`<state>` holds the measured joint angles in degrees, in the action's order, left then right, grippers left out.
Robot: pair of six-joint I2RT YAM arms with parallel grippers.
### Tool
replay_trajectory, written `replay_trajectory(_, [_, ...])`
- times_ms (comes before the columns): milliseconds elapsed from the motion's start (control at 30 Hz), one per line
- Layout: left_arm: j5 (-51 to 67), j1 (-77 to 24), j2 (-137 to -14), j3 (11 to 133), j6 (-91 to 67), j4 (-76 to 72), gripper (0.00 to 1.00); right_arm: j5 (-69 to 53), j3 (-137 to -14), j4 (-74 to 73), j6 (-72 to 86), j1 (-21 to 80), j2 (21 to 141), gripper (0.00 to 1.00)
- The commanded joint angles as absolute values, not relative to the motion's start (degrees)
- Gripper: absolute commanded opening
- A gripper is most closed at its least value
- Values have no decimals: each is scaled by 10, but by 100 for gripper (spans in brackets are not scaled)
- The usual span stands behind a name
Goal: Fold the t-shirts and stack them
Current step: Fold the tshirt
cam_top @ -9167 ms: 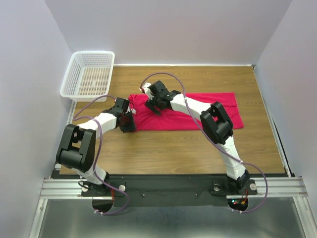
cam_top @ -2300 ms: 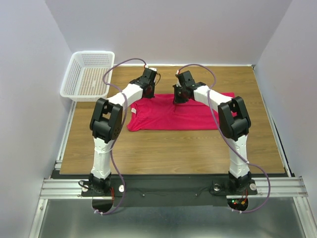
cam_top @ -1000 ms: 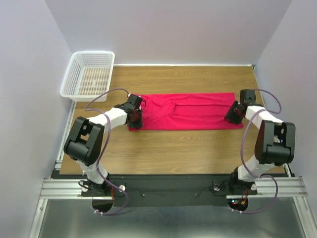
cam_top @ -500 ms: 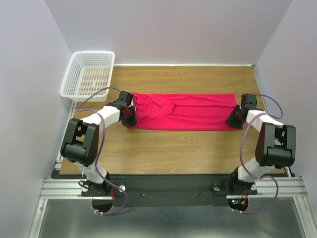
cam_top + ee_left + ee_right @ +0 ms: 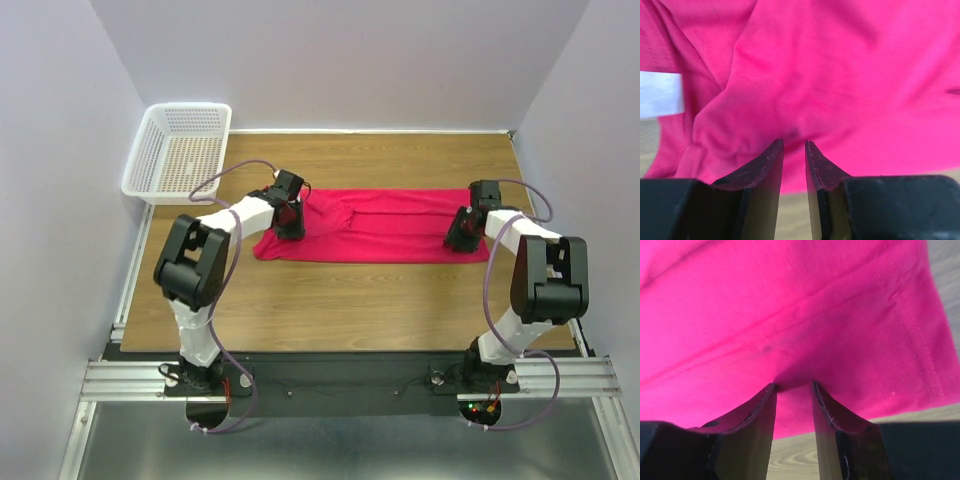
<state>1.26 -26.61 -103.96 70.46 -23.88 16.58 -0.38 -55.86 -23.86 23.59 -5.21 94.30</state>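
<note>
T-shirt (image 5: 375,225) lies as a long band across the table (image 5: 350,300). Left gripper (image 5: 291,222) and right gripper (image 5: 460,232) have just come inward from its ends, probably starting the crosswise fold. Left wrist view: fingers part open over the cloth, the white label (image 5: 660,95) cut off. Right wrist view: fingers part open over cloth near the hem, layers unclear.

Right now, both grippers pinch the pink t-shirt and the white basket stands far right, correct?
No: the top external view shows the basket at the far left. The left gripper and right gripper do not pinch the t-shirt.
</note>
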Motion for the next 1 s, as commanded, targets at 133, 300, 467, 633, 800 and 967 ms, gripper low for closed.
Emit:
replay_trajectory(133, [-53,-254,-1140,804,-216,212,35,3,-540,-322,220,-20,947,41])
replay_trajectory(300, [-56,-240,-1193,864,-203,233,35,-41,-497,-361,236,38,938,43])
replay_trajectory(467, [-66,-221,-1259,953,-174,257,36,-119,-418,-382,286,155,912,47])
replay_trajectory(633, [-74,-208,-1328,1069,-131,271,38,-174,-448,-374,407,389,903,56])
replay_trajectory(800, [-98,-205,-1407,1207,-104,275,40,-200,-627,-373,421,517,1031,62])
replay_trajectory(967, [-86,-186,-1448,1303,-93,245,47,-197,-743,-373,395,563,1097,62])
